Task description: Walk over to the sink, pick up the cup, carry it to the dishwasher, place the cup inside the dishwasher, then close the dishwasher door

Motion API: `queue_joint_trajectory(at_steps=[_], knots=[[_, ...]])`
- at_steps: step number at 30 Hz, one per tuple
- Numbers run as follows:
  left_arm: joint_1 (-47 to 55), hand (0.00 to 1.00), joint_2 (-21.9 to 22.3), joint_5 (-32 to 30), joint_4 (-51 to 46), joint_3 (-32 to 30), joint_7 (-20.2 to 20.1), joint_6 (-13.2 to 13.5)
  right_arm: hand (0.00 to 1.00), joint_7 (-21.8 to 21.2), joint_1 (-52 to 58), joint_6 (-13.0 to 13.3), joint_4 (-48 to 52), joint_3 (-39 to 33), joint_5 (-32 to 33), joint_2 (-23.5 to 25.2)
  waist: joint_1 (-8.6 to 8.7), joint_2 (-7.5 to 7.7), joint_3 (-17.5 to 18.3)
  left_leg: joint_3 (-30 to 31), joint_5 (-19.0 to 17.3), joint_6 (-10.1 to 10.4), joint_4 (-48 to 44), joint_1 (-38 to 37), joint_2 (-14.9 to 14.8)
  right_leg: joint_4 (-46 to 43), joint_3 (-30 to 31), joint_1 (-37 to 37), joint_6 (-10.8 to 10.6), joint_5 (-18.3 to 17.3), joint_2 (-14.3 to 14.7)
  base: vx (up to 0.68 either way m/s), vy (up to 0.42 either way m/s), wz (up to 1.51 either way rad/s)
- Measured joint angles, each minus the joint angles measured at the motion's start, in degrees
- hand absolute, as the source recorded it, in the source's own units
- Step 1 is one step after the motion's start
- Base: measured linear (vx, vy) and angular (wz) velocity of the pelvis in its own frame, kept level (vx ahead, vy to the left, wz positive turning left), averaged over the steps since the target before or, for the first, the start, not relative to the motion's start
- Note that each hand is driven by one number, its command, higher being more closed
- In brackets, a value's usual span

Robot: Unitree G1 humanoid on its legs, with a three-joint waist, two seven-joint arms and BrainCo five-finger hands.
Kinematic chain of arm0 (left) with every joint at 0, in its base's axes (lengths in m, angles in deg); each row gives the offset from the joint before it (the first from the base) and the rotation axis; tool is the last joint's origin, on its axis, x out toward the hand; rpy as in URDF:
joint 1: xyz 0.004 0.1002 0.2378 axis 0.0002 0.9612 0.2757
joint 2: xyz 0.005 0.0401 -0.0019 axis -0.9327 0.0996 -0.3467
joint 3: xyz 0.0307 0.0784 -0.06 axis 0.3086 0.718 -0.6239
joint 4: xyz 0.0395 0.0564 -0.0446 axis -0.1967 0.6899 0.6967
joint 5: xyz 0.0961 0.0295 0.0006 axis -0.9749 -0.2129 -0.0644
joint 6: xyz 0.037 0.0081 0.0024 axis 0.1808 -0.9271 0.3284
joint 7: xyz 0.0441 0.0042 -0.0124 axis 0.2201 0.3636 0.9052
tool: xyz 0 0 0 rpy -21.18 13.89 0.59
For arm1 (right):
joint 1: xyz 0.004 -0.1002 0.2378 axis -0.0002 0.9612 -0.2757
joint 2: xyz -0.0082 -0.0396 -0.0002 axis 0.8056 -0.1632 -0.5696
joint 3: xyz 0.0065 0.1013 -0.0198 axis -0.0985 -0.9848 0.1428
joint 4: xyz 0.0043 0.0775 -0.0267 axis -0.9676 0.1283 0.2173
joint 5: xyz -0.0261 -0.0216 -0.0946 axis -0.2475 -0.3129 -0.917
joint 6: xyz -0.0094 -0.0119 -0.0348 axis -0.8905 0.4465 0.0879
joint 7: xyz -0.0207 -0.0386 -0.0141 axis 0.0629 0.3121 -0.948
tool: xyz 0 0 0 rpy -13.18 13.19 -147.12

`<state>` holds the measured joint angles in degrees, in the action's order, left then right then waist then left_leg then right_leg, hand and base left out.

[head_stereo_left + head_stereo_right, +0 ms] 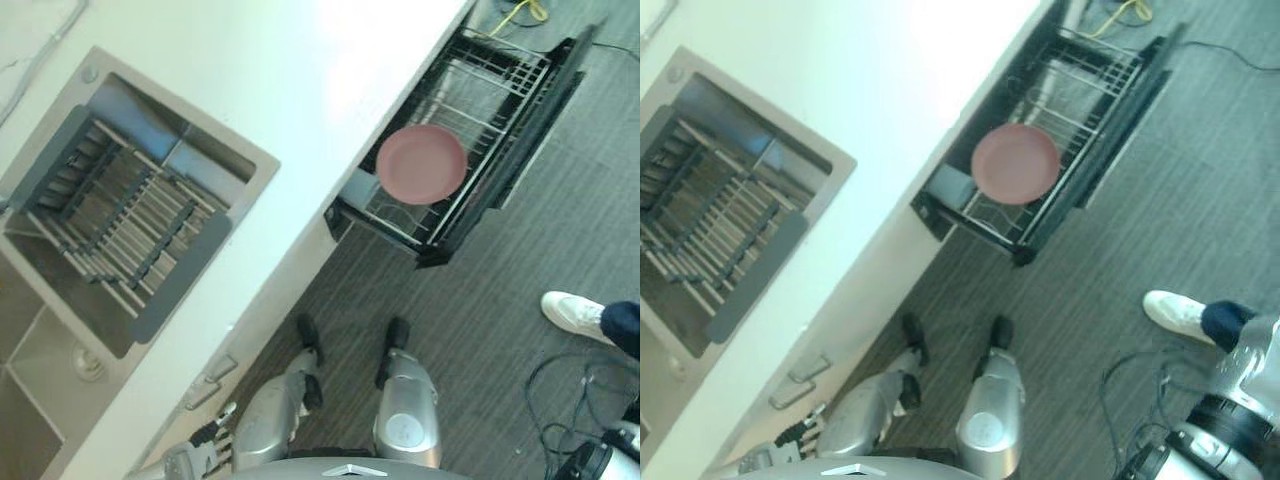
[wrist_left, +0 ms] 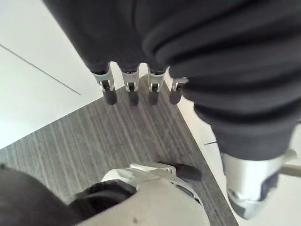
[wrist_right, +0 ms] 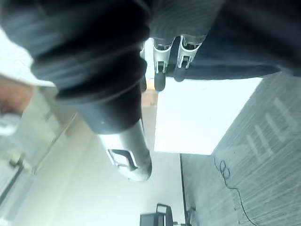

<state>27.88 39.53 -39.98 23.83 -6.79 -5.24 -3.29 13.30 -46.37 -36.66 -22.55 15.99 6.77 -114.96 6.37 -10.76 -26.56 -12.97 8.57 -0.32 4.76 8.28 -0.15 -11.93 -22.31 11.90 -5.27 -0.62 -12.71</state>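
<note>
Seen from overhead, a white counter (image 1: 300, 90) runs diagonally. The sink (image 1: 55, 385) is at the left with a drying rack (image 1: 120, 215) laid across it. At the upper right the dishwasher door (image 1: 530, 125) lies open and its wire basket (image 1: 485, 85) is pulled out, ready for loading, and holds a pink plate (image 1: 421, 164). A pale shape (image 1: 356, 186) beside the plate may be the cup; I cannot tell. The left hand (image 2: 109, 90) and right hand (image 3: 160, 70) hang with fingers relaxed, grasping nothing, probably for walking.
</note>
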Motion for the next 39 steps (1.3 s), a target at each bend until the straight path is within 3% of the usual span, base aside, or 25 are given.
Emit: queue_joint_trajectory(at_steps=[2,4,8,12,13,16,19,25,31,35,39], knots=[[0.1,0.0,0.6,0.0,-0.3,-1.6,0.0,-0.3,1.0,-6.1,1.7,3.8,-3.7,-0.3,11.2,5.3,-0.29,0.74,0.2,-1.1,-0.6,0.7,0.0,-0.4,-0.7,-0.1,-0.1,-0.2,0.4,-0.2,0.5,0.0,-0.068,-0.13],[0.2,0.0,1.4,0.0,-0.4,-1.6,0.1,-0.4,1.0,-10.7,2.1,4.6,-5.1,0.2,18.3,8.9,-0.54,0.71,0.2,-3.3,-1.0,0.6,0.0,-0.5,-1.3,-0.3,-0.5,-0.2,0.6,-0.4,0.4,-0.01,-0.042,-0.01],[0.1,0.0,3.4,0.0,-0.6,-1.5,0.4,-0.4,1.0,-17.0,3.2,4.9,-6.0,4.8,22.7,13.3,-1.89,0.09,0.6,-7.7,-0.8,0.8,0.0,-0.5,-2.1,-2.4,-2.2,-0.1,0.3,-1.5,-1.0,0.02,-0.018,0.27],[0.0,0.0,4.1,0.0,-1.0,-1.4,1.3,-0.5,1.0,-19.7,0.6,4.6,-9.2,10.8,22.8,14.1,-5.07,0.06,0.8,-7.1,-0.1,0.7,-0.1,-0.2,-1.3,-5.9,-4.3,0.1,-0.1,-4.0,-3.4,0.05,-0.007,0.41],[-0.1,0.0,4.1,0.0,-1.0,-1.4,1.3,-0.8,1.0,-19.6,-1.0,4.5,-11.6,12.6,22.8,14.2,-5.98,0.05,0.9,-6.5,0.0,0.7,-0.3,0.1,-1.1,-6.3,-4.9,0.0,-0.2,-4.4,-3.7,0.09,-0.034,0.31],[-0.1,0.0,4.1,-0.1,-1.0,-1.1,1.2,-1.3,1.0,-19.3,-4.3,3.3,-16.9,15.4,22.7,14.6,-6.44,-0.24,1.3,-4.5,1.0,0.0,-0.3,0.9,-0.5,-7.7,-6.6,0.0,-0.5,-5.3,-4.7,0.1,-0.05,0.38],[-0.1,0.0,4.0,0.0,-0.9,-0.5,1.2,-1.3,1.0,-18.1,-8.3,1.6,-22.3,18.2,22.0,14.7,-7.1,-0.39,1.4,-3.3,1.6,0.8,-0.4,1.0,0.4,-8.7,-7.4,-0.2,-0.9,-6.0,-5.8,0.07,-0.042,0.2],[-0.2,0.0,2.8,-0.1,0.0,3.4,1.0,-0.7,1.0,-11.0,-10.9,-1.8,-25.4,23.2,10.9,12.2,-6.74,-1.73,2.2,1.7,3.5,2.9,-0.4,1.3,1.2,-7.8,-10.2,-2.0,-1.2,-5.6,-6.4,-0.01,-0.041,0.23],[-0.4,0.0,2.1,-0.1,0.9,7.9,0.1,0.4,1.0,-7.8,-16.1,-3.7,-28.4,32.1,5.3,7.8,-6.41,-4.87,2.6,5.5,2.8,2.8,-0.3,1.8,1.1,-8.5,-11.3,-1.9,-0.7,-5.6,-6.3,-0.1,-0.012,0.08],[-0.4,0.0,2.3,-0.1,3.1,8.9,-0.1,1.0,1.0,-6.6,-17.8,-5.6,-28.2,38.1,1.5,8.2,-6.52,-6.24,3.2,6.6,2.6,2.6,-0.3,2.0,1.3,-9.7,-11.7,-1.7,-0.4,-5.6,-6.8,-0.1,-0.017,0.1],[-0.3,0.0,2.3,-0.1,4.3,9.8,-1.4,2.0,1.0,-6.3,-18.6,-9.2,-28.3,42.0,-4.6,8.6,-7.35,-7.27,3.8,7.5,2.6,2.6,-0.3,3.1,1.4,-13.2,-13.3,-0.6,0.3,-7.4,-8.2,-0.05,-0.07,0.24]])
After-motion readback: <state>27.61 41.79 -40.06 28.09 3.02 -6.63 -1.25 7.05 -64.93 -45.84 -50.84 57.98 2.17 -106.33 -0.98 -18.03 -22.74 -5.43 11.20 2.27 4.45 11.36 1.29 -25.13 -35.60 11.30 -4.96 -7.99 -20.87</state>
